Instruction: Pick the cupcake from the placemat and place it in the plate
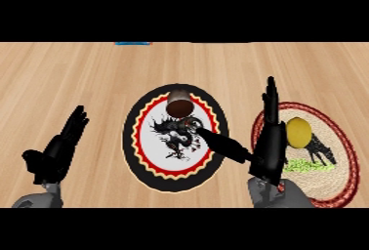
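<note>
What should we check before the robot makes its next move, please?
1. Cupcake in the plate: ok, it lies on the far part, inside the rim.
2. Cupcake upright: cannot tell.
3. Right hand holds nothing: ok, fingers straight, thumb pointing over the plate, apart from the cupcake.
4. Right hand apart from the yellow object on the placemat: cannot tell, they show side by side.
5. Left hand out of the way: ok, open and resting at the view's left, off the plate.
</note>
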